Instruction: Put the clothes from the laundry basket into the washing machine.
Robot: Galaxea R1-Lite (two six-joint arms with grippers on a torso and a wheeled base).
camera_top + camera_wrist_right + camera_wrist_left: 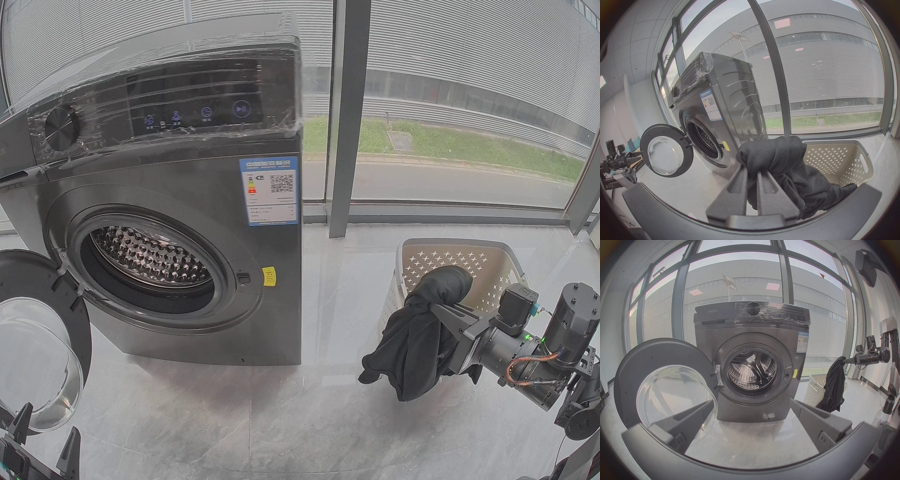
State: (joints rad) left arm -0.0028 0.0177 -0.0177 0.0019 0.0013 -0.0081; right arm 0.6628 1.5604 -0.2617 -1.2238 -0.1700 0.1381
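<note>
Black garment hanging in the air in front of the laundry basket, right gripper clamped on its top fold. Machine door open. Left gripper fingers apart, low near the door.

Blue-edged label — washing machine — print illegible

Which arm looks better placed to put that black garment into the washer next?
Right. The right gripper is shut on the black garment hanging in front of the laundry basket, and the washing machine's door stands open. The left gripper is open, low beside that door.
</note>
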